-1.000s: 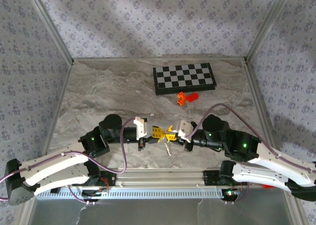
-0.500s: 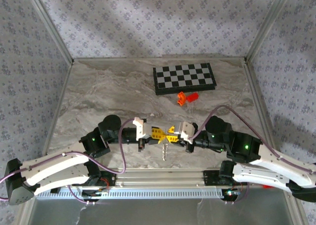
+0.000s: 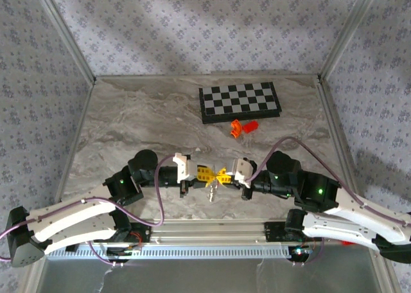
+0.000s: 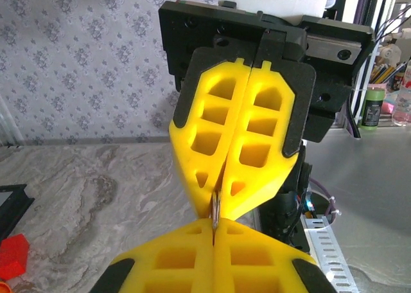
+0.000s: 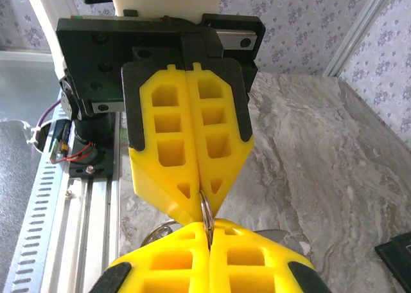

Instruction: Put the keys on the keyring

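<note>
Threading step: your left pincer (image 3: pixel 207 173) and right pincer (image 3: pixel 223 175) meet tip to tip over the bench (image 3: pixel 128 132), both clenched on the keyring (image 5: pixel 205 211). The keys (image 3: pixel 212 190) dangle just below. Next move probably needs one grip eased.

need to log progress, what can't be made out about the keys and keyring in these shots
- top external: keys, dangling, too small to count or tell whether threaded
- left wrist: keyring edge-on, mostly hidden between yellow fingers
- right wrist: keys cut off behind the near fingers and the bottom edge
</note>
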Robot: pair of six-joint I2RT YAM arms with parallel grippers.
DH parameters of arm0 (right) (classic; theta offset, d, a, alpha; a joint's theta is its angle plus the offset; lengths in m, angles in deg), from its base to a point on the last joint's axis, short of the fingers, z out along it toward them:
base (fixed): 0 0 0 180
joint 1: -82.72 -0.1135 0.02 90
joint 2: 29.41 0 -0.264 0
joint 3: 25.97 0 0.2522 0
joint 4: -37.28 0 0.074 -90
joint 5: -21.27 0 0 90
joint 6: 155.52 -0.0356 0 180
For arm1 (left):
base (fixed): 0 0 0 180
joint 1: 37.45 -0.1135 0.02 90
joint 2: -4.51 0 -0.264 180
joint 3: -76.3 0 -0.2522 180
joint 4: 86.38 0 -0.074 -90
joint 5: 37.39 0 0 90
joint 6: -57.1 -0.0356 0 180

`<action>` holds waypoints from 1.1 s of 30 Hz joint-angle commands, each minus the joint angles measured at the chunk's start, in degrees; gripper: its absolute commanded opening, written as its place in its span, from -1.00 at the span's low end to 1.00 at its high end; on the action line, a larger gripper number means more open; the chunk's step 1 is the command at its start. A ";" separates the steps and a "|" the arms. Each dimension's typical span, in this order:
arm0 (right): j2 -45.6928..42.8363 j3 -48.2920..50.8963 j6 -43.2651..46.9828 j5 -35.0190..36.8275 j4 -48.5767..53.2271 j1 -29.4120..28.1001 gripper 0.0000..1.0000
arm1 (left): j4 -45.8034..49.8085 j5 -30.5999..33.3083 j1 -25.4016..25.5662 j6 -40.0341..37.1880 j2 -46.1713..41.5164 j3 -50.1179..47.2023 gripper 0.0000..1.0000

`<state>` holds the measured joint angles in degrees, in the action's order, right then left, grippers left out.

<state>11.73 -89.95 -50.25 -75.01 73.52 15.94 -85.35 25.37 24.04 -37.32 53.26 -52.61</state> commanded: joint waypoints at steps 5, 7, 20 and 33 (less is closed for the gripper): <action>0.15 -0.10 -0.13 0.84 1.09 0.25 -1.00 | 4.17 2.57 0.30 -2.82 -1.16 2.72 -1.00; 0.55 -0.90 -0.08 1.50 2.63 0.28 -1.00 | 8.47 5.35 0.29 -4.72 -1.21 3.61 -0.89; 5.06 -3.88 1.17 1.98 6.61 -0.45 -1.00 | 17.15 9.62 0.29 -8.61 0.09 6.19 -0.80; 6.28 -4.01 0.82 1.16 6.09 -0.84 -1.00 | 15.59 6.55 0.52 -8.15 2.22 6.97 -0.89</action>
<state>17.99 -91.77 -49.99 -72.52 79.82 15.81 -67.97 32.84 24.22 -45.37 55.31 -47.98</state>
